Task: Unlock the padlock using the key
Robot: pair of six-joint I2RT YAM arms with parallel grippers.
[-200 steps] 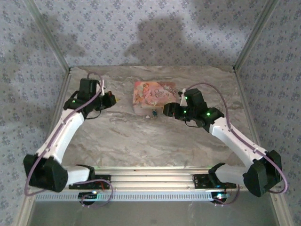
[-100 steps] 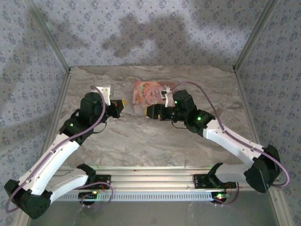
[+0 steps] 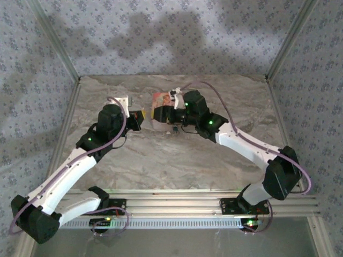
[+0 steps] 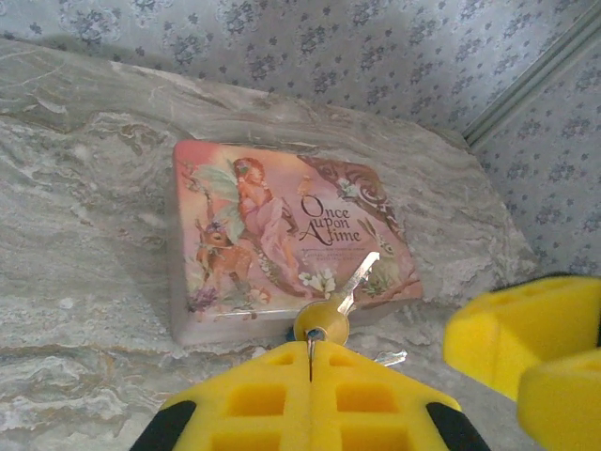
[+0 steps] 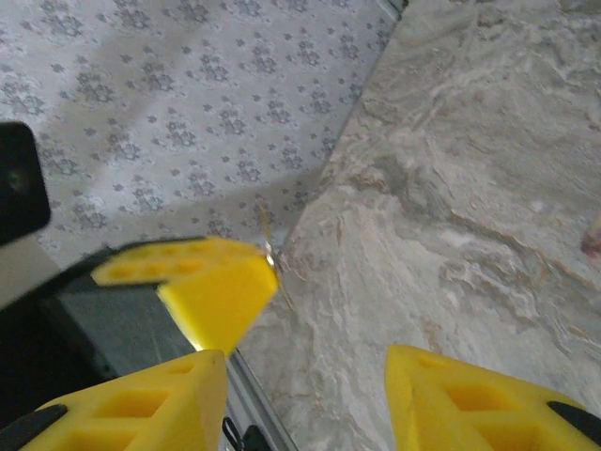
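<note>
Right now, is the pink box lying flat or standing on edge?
Lying flat: the pink box rests on the table with its illustrated Once Upon a Time face turned up.

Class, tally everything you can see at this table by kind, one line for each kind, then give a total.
Robot arms: 2
Pink picture box: 1
Blue-headed key: 1
Gold-and-silver metal piece pinched in the left jaws (lock or key, unclear): 1
Total: 5

A flat pink illustrated box lies on the grey marbled table, near floral wallpaper.
</note>
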